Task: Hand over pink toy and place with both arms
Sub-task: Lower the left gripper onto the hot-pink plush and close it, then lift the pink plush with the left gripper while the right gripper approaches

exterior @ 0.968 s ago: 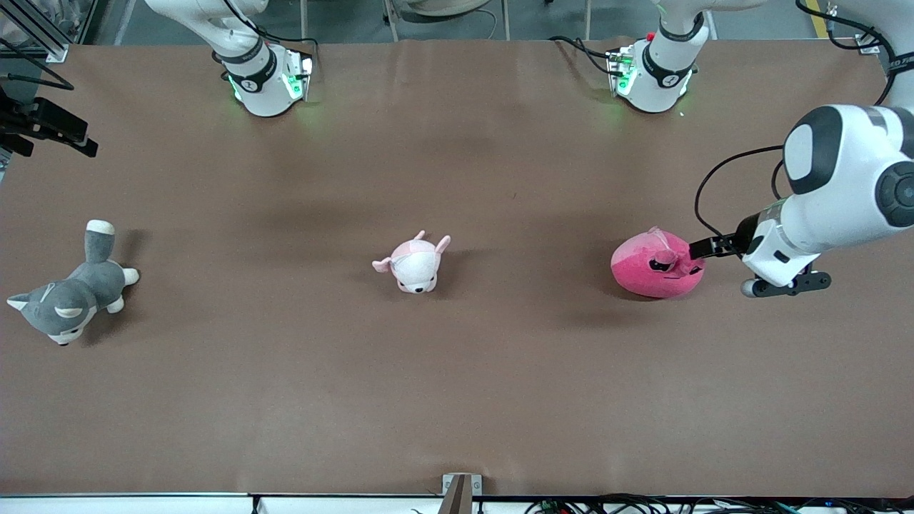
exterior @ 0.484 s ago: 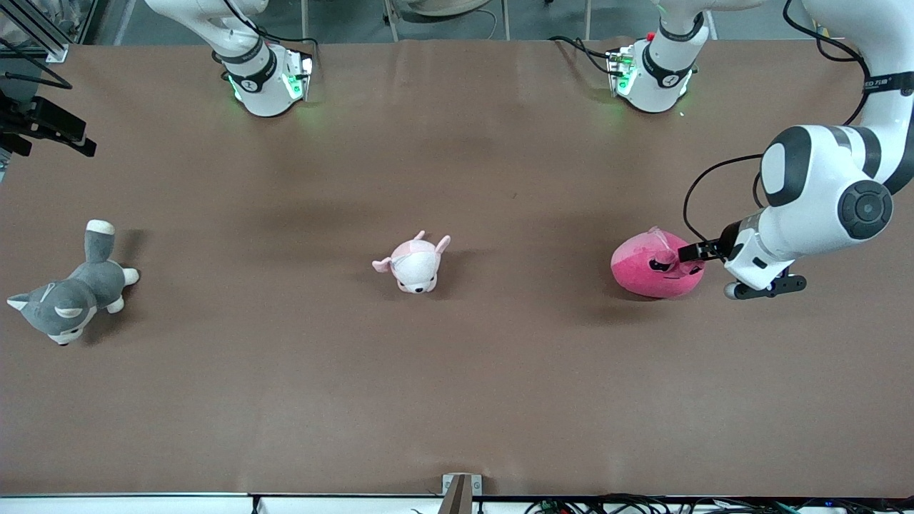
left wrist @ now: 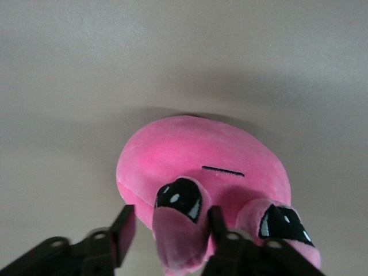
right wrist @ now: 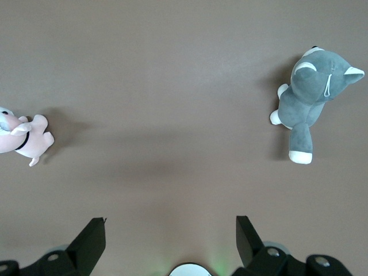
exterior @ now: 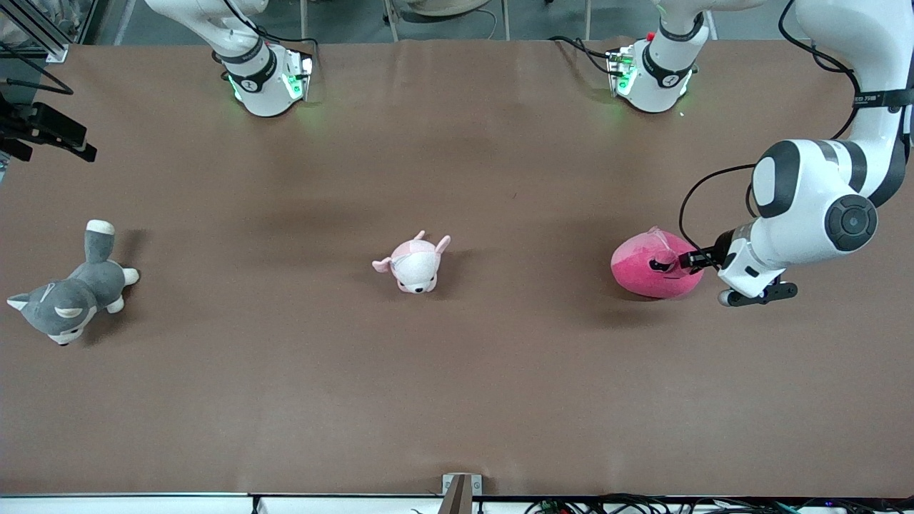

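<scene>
The table [exterior: 457, 400] is covered with a brown sheet. Three plush toys lie on it in a row, well apart from one another.

At the right arm's end of the table lies the grey toy [exterior: 68, 296], a grey-and-white animal on its side. In the right wrist view the same toy [right wrist: 310, 103] shows with its white-tipped tail pointing toward the claw.

The right arm waits, raised above the table close to its own base. Only its base, lower links and claw show in the front view. The right claw [right wrist: 170, 241] hangs over bare table with its fingers [right wrist: 92, 241] wide apart and nothing between them.

At the middle of the table lies the puppy [exterior: 414, 263], pale pink and white. Part of it shows at the edge of the right wrist view [right wrist: 23, 138].

Toward the left arm's end of the table lies the pink toy [exterior: 653, 264], resting on the table surface. The left arm reaches down to it from the table's end. The left claw [left wrist: 169, 230] is at the toy's face, with its fingers [left wrist: 123, 227] on either side of one ear bump. The fingers are partly drawn in. The wrist view shows one finger against the bump and a small gap at the other, so a firm clamp cannot be confirmed.
</scene>
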`<state>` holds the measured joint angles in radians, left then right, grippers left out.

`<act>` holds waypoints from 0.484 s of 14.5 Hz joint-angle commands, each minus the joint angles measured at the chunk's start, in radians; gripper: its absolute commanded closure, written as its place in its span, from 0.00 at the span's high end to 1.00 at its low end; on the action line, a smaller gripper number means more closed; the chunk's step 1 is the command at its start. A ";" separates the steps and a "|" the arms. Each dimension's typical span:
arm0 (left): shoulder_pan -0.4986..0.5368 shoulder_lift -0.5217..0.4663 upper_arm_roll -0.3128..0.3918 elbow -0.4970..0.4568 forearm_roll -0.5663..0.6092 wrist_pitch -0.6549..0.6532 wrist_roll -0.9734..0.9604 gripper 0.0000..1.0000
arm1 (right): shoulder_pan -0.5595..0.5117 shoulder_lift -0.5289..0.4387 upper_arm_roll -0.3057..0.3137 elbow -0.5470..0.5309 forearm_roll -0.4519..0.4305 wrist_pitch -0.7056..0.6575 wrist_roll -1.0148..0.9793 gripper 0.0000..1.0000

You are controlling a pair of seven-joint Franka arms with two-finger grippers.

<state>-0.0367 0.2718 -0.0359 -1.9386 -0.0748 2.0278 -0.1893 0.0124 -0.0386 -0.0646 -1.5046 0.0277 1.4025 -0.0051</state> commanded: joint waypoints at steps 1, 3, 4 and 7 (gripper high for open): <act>0.001 0.001 -0.002 0.001 -0.013 0.012 -0.048 0.26 | -0.014 0.051 0.002 -0.005 0.001 0.050 0.002 1.00; -0.006 -0.002 -0.002 0.004 -0.013 0.012 -0.087 0.15 | -0.046 0.094 0.003 -0.005 0.014 0.062 0.002 1.00; -0.009 -0.006 -0.004 0.007 -0.013 0.011 -0.113 0.11 | -0.052 0.121 0.003 -0.002 0.012 0.064 0.002 1.00; -0.011 -0.023 -0.033 0.061 -0.011 -0.049 -0.171 0.08 | -0.048 0.180 0.003 0.000 0.000 0.066 0.010 1.00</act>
<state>-0.0431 0.2693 -0.0484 -1.9197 -0.0751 2.0285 -0.3231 -0.0299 0.1244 -0.0720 -1.5128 0.0277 1.4678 -0.0056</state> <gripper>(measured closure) 0.890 0.000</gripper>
